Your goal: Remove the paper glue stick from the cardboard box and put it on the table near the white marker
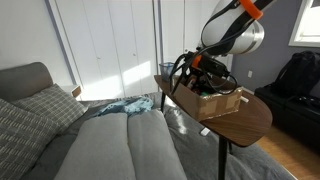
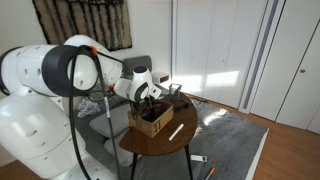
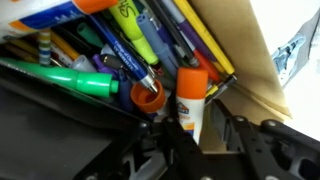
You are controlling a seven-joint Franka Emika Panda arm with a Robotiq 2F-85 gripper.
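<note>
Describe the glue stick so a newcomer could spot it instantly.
Start at the oval wooden table, then the cardboard box on it, crammed with pens. Near the box's wall sits the glue stick: a stubby white tube with orange cap, fatter than the pens.

Counted: one box [image 2: 150,120] on one desk [image 2: 160,148]. One white marker [image 2: 176,131] lay beside box. Wrist view showed more than one glue stick [image 3: 191,100], one green marker [image 3: 75,78], one yellow highlighter [image 3: 135,25]. Pens [image 3: 130,62] were too crowded to count.
</note>
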